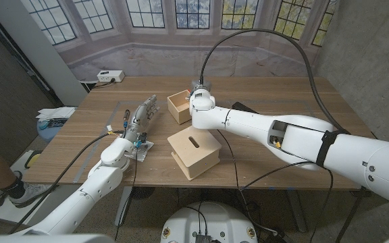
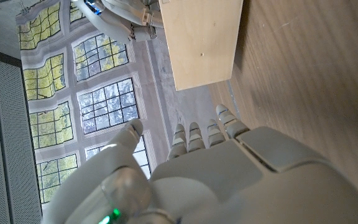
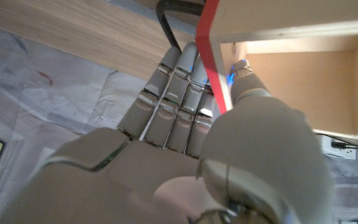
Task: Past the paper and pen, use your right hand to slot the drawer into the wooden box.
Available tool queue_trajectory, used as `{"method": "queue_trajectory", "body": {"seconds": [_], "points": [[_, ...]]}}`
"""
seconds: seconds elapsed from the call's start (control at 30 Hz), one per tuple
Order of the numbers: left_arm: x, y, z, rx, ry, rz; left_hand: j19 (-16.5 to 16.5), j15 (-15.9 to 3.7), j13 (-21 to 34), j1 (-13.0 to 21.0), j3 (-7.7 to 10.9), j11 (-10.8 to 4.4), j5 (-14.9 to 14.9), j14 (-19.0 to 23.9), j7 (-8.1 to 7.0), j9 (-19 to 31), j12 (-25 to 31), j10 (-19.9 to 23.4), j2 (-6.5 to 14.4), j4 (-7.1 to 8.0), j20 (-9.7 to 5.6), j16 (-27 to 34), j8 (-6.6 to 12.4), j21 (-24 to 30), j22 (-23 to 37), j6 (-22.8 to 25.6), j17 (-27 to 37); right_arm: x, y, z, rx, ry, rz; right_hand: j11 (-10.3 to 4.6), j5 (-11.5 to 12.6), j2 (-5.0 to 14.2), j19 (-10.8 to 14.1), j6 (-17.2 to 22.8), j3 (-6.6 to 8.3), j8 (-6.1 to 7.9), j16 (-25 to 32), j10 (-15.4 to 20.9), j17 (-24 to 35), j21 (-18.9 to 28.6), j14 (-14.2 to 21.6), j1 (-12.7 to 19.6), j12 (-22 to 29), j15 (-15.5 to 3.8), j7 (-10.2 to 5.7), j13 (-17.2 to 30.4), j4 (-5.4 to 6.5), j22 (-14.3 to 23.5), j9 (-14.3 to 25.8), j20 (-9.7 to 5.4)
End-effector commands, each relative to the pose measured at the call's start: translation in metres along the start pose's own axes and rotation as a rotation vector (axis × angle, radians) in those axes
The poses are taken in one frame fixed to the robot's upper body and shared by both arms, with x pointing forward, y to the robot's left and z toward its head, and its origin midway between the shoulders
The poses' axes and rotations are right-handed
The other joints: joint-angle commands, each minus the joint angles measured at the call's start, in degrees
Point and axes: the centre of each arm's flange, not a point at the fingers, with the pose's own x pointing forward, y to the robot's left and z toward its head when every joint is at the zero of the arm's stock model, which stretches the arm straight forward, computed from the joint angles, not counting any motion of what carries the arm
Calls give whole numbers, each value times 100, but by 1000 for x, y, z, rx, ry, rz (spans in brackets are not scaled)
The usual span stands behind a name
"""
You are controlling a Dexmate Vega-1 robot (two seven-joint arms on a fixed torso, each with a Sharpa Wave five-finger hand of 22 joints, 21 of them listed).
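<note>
The right hand (image 1: 199, 100) gripped the drawer (image 1: 181, 106) at its right wall. In the right wrist view the fingers (image 3: 178, 93) lay straight along the outside of that wall, whose edge looked red (image 3: 211, 56), while the thumb (image 3: 248, 87) pressed from inside the tray, so the wall was pinched between them. The head view could not show that pinch; it showed the hand only as a white lump against the drawer's right side.

The drawer was an open wooden tray, mouth upward, toward the far middle of the table (image 1: 282, 94). Whether it rested on the table or was lifted could not be told. It looked roughly square, set a little askew to the table's edges, so no long axis could be made out.

The box (image 1: 194, 153) sat nearer the robot, just in front of the drawer and apart from it, with a dark slot in its top face and one corner toward the front edge.

The left hand (image 1: 142, 116) was over the table to the left of the box, fingers stretched out toward the far side. The left wrist view showed its fingers (image 2: 199, 134) straight and together, the thumb (image 2: 129, 134) apart, nothing in them, with the drawer beyond.
</note>
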Motion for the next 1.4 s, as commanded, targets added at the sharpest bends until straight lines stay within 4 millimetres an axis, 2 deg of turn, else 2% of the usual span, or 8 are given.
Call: {"method": "queue_trajectory", "body": {"seconds": [0.03, 0.87, 1.4], "points": [[-1, -2, 1, 3, 1, -6, 23, -5, 29, 62, 19, 19, 25, 35, -10, 19, 12, 35, -9, -28, -4, 14, 2, 43, 25, 53, 19, -9, -9, -6, -7, -8, -11, -98, 15, 197, 11, 196, -11, 16, -30, 136, 4, 39, 59, 276, -29, -397, -158, -27, 57, 6, 9, -5], [-9, -12, 2, -14, -1, -15, 27, -8, 31, 83, 8, 25, 29, 39, -6, 22, 1, 42, 4, -52, 1, 12, -6, 40, 26, 55, 21, -23, -24, -35, -45, 38, 13, -96, 7, 208, -35, 180, -75, -62, -94, 106, -12, 3, 77, 313, -52, -399, -160, -54, 80, 7, -9, -4], [-17, -24, 3, -18, 1, -35, 37, -12, 33, 109, 19, 29, 40, 67, -1, 22, 2, 64, 19, -73, -2, 18, -6, 41, 27, 69, 20, -38, -30, -54, -67, 41, 6, -100, 6, 225, -33, 214, -113, -93, -117, 111, -8, -7, 109, 353, -48, -404, -166, -52, 85, 7, -16, -13]]}}
